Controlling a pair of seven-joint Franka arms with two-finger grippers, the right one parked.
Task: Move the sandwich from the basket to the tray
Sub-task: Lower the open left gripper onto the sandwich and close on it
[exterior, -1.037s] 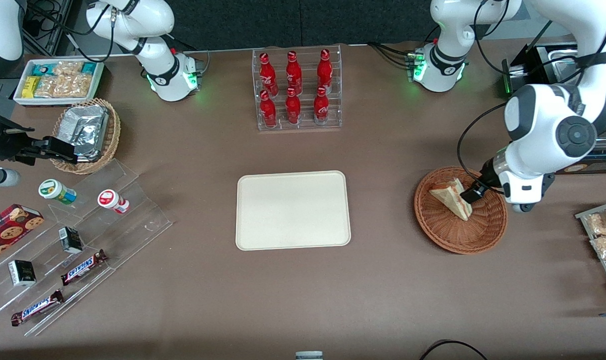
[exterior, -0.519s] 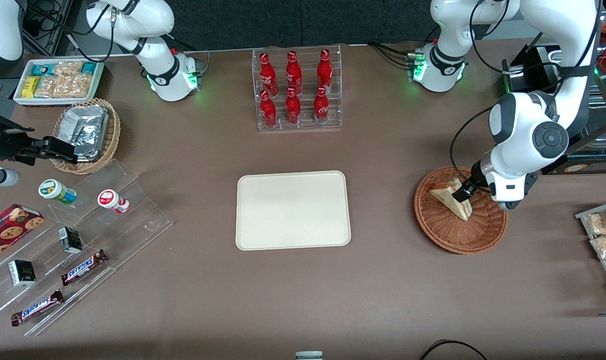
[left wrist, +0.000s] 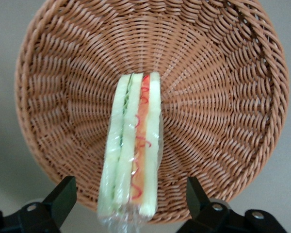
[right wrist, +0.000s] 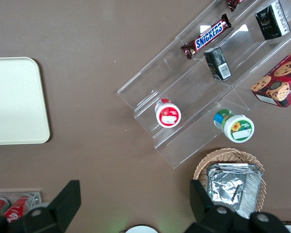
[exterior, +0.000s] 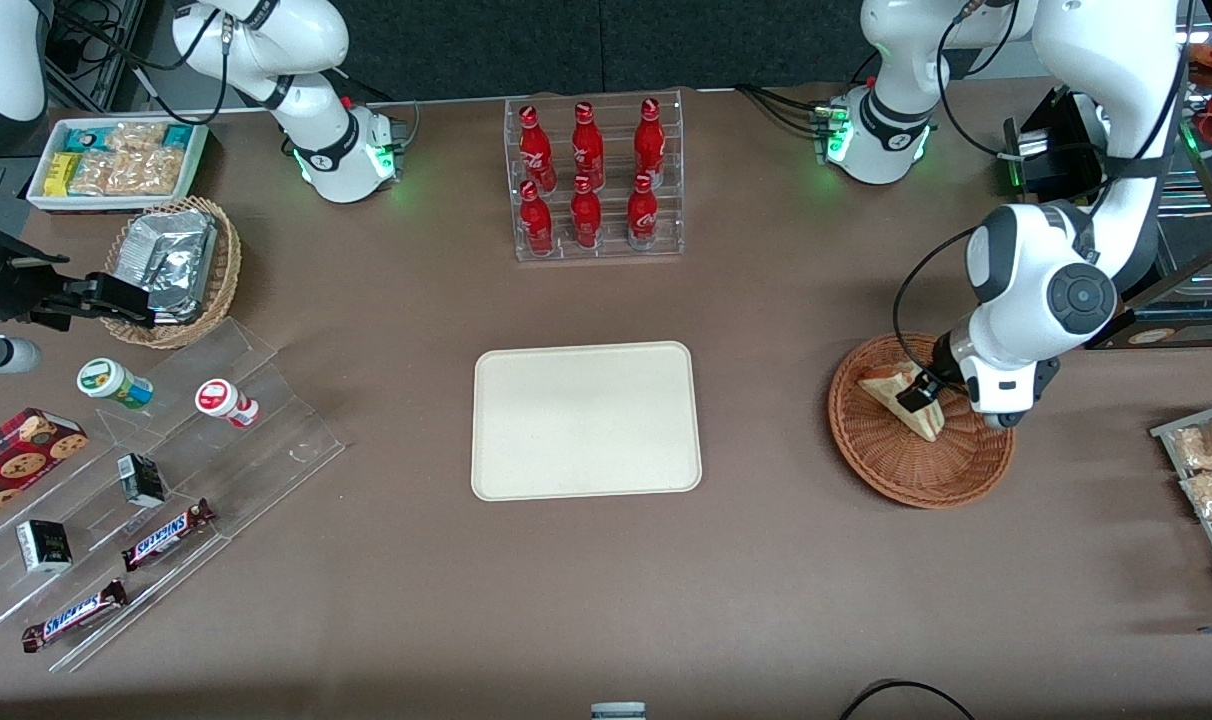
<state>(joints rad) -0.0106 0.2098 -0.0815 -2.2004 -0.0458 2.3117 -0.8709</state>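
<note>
The sandwich lies wrapped in clear film in the reddish-brown basket, toward the working arm's end of the table. In the left wrist view the sandwich stands on edge with its red and green filling showing, on the woven basket. My gripper hangs low over the sandwich. It is open, and its gripper fingers stand one on each side of the wedge's near end, with a gap on both sides. The cream tray sits bare at the table's middle.
A clear rack of red bottles stands farther from the front camera than the tray. A rack of snack packets lies at the working arm's end. Toward the parked arm's end are clear acrylic steps with snacks and a tan basket of foil packets.
My gripper has dropped lower over the basket, so its fingers now straddle the sandwich. The sandwich has not moved.
</note>
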